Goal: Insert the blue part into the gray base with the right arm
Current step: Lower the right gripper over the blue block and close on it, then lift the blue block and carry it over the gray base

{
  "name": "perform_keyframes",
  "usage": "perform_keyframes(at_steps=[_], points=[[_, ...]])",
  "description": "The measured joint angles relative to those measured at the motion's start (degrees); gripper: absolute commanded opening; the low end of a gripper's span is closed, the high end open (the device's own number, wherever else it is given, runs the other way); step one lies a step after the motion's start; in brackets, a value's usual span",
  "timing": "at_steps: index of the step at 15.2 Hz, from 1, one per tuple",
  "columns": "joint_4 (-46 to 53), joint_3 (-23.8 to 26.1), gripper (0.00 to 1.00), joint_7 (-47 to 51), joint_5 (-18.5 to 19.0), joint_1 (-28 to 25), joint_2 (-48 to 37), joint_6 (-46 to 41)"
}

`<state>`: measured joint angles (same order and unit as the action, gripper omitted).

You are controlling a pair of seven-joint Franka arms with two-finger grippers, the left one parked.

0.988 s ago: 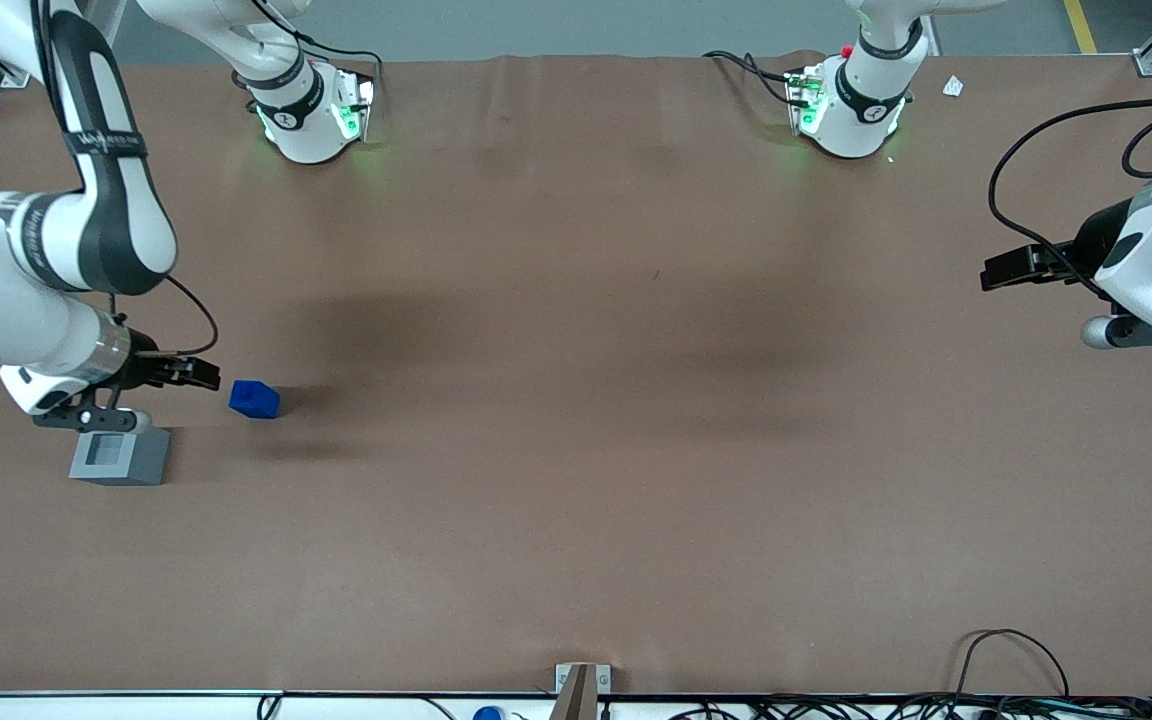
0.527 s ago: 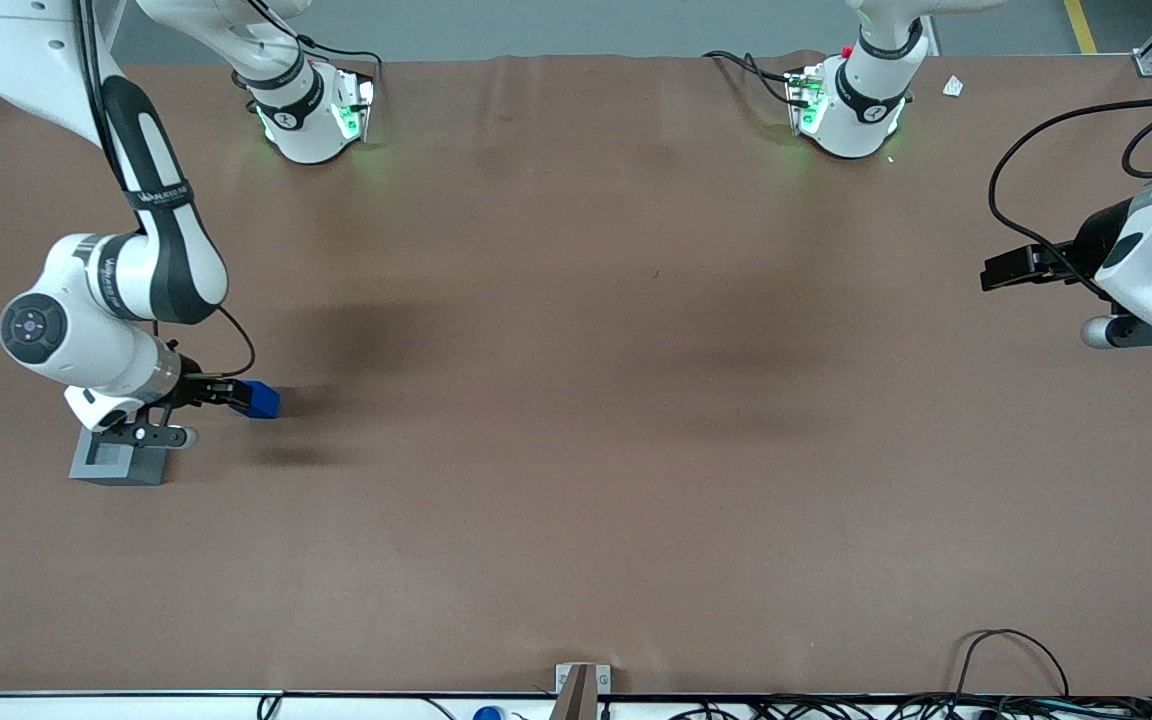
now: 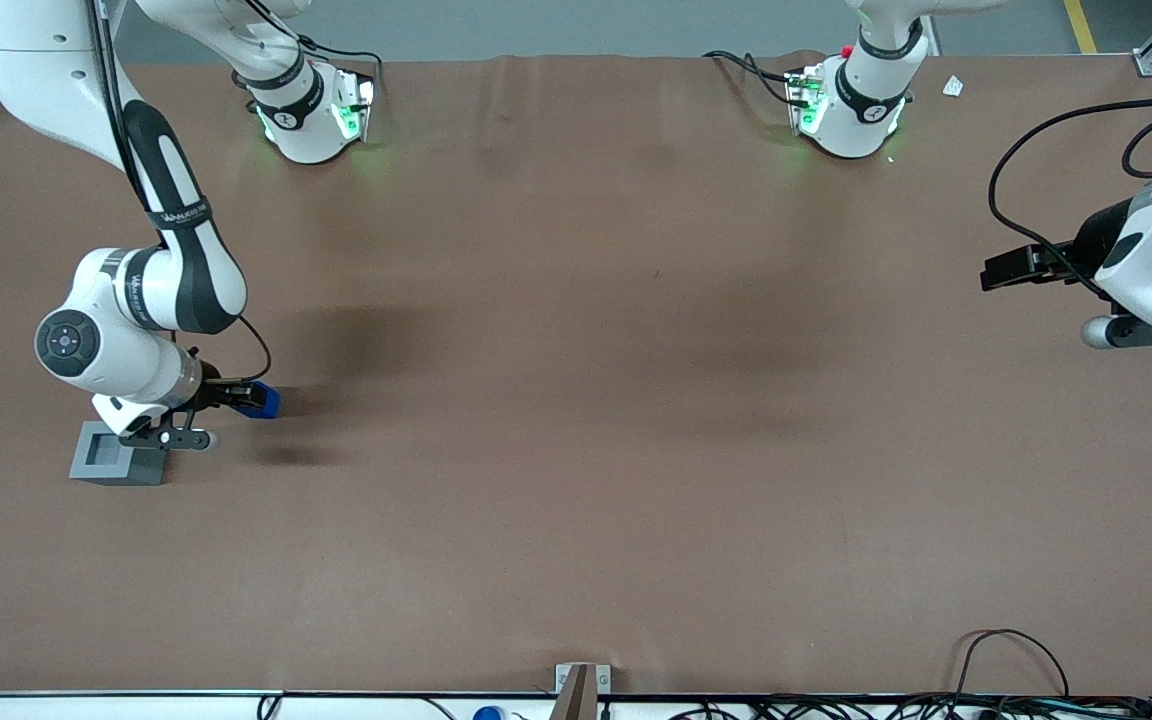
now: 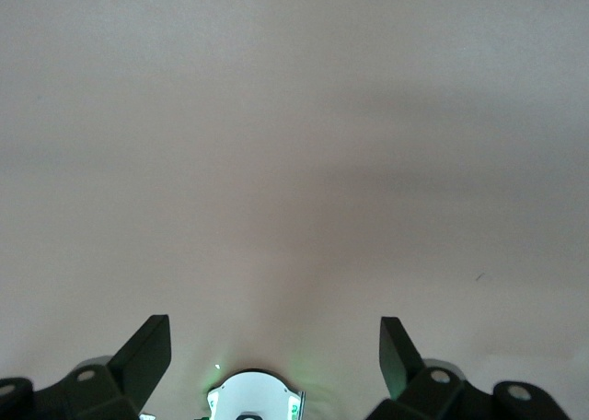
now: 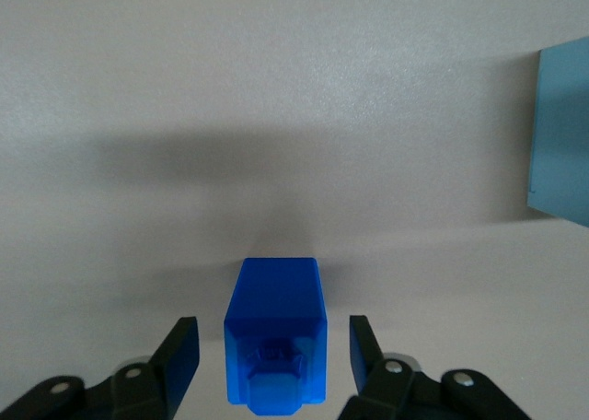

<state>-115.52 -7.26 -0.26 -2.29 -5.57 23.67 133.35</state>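
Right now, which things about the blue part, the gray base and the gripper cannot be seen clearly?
- Front view: the gripper covers most of the blue part, so contact is unclear.
- Front view: the right arm covers one corner of the gray base.
- Right wrist view: the picture edge cuts off the gray base, and its hole is unseen.

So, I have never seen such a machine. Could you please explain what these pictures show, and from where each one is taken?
These are white robot arms on a brown table. One picture looks down from the front; the two others come from cameras on the arms' wrists. The working right arm has a black pincer, open around a small blue part that lies on the table, a finger at each side, not yet gripping. Beside it stands a gray base with a square hole.
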Motion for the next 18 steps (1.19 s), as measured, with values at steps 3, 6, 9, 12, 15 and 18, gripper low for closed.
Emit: perform_keyframes(at_steps=[3,6,9,12,15,18], points=[[-0.63,-0.05,0.68,0.0,0.0,0.0,0.89,1.21],[-1.9,-0.04,0.63,0.0,0.0,0.0,1.61,3.14],[-2.07,-0.04,0.25,0.0,0.0,0.0,1.95,3.4],[-1.65,-0.1,0.04,0.0,0.0,0.01,1.95,3.49],[2.2,-0.66,0.04,0.0,0.0,0.88,1.75,0.6],[11.24,-0.96,0.02,-0.12,0.01,4.35,1.16,-8.78]])
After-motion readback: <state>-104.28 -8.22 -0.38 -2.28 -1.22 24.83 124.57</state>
